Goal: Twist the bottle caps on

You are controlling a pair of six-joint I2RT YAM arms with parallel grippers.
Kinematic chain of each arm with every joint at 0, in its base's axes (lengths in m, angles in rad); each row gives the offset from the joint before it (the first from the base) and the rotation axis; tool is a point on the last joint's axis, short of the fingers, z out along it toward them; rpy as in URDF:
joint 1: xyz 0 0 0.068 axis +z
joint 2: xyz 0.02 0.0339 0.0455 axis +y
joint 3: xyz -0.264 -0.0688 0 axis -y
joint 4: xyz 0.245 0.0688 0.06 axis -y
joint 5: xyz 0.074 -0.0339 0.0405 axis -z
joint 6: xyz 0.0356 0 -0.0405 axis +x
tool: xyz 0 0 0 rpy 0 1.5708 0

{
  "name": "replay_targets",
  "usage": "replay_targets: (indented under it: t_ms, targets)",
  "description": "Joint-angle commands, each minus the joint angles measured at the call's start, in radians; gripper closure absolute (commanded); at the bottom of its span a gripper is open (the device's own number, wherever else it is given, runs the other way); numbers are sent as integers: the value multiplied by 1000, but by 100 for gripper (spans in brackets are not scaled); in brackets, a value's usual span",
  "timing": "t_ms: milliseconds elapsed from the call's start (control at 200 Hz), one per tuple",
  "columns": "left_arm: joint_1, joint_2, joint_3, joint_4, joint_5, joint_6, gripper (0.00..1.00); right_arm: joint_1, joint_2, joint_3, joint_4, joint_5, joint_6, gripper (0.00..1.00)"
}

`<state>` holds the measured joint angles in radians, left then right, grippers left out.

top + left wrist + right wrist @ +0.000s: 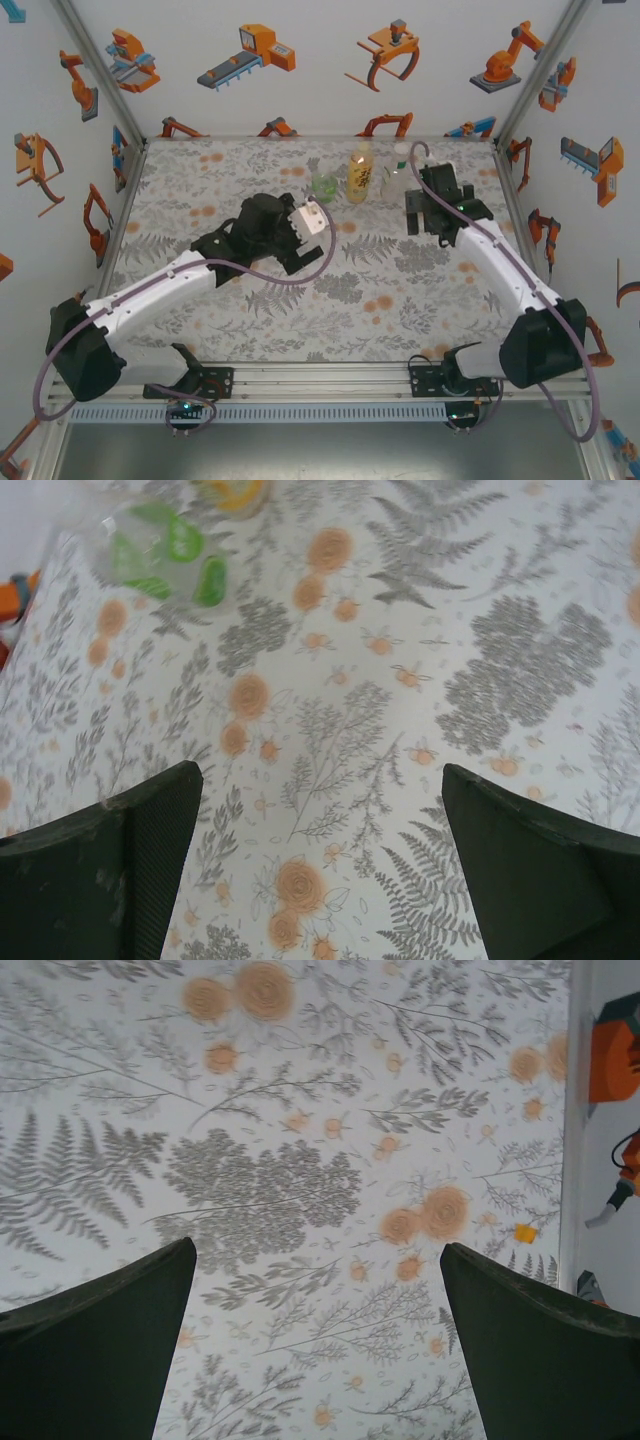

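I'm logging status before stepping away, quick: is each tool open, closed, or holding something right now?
Left tool: open, holding nothing.
Right tool: open, holding nothing.

Three bottles, two arms, two end effectors

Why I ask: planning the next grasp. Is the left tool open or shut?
Open: in the left wrist view, the left tool has its fingers wide apart, with nothing held between them.
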<state>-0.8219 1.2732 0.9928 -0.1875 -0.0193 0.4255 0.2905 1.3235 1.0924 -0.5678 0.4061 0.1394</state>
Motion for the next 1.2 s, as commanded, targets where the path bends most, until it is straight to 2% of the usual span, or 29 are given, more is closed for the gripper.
replay_targets:
  t_ms: [0, 215, 355, 501, 631, 776, 896, 941, 1041, 1096, 1197]
  targets:
    - [79, -58, -79, 105, -90, -165, 3, -48, -62, -104, 199, 10, -81, 1]
    - [248, -144, -238, 199, -197, -226, 3, -148, -61, -267, 420, -16, -86, 1]
    - [353, -171, -328, 272, -259, -254, 3, -166, -35, -382, 637, -27, -131, 1]
    - [447, -158, -444, 417, -283, -306, 3, -180, 2, -503, 908, -39, -170, 1]
    - [520, -126, -533, 552, -307, -304, 3, -205, 57, -540, 1039, -65, -138, 1]
    - [620, -109, -631, 742, -211, -336, 3, -227, 99, -568, 1111, -93, -104, 1]
    - [667, -55, -676, 883, -142, -343, 3, -244, 142, -661, 1290, -140, -104, 1]
    - [685, -30, -679, 908, -126, -352, 3, -250, 163, -697, 1380, -150, -103, 1]
    - [723, 36, -678, 962, -92, -377, 3, -273, 173, -739, 1445, -187, -77, 1]
    - [735, 56, -666, 971, -87, -377, 3, -279, 229, -765, 1569, -208, -91, 1]
    - [780, 78, -643, 952, -18, -418, 3, -280, 221, -762, 1551, -227, -93, 1]
